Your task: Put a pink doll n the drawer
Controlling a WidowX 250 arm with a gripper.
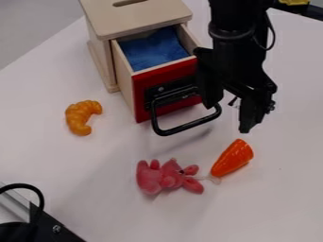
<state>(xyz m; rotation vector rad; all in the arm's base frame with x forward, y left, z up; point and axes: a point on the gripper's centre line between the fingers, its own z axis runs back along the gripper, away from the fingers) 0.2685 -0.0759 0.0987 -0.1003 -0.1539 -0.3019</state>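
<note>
The pink doll (166, 178) lies on its side on the white table in the lower middle of the view. My gripper (227, 118) hangs open above the table, up and to the right of the doll, with nothing between its fingers. Beside its left finger is the black handle of the drawer (146, 90). The wooden drawer with a red front is pulled out of its box, and a blue cloth (155, 49) lies inside it.
An orange carrot-like toy (233, 158) lies right of the doll, below the gripper. A yellow-orange croissant toy (80, 116) is left of the drawer. The wooden box (135, 19) stands at the top. Black equipment (47, 227) occupies the lower left corner.
</note>
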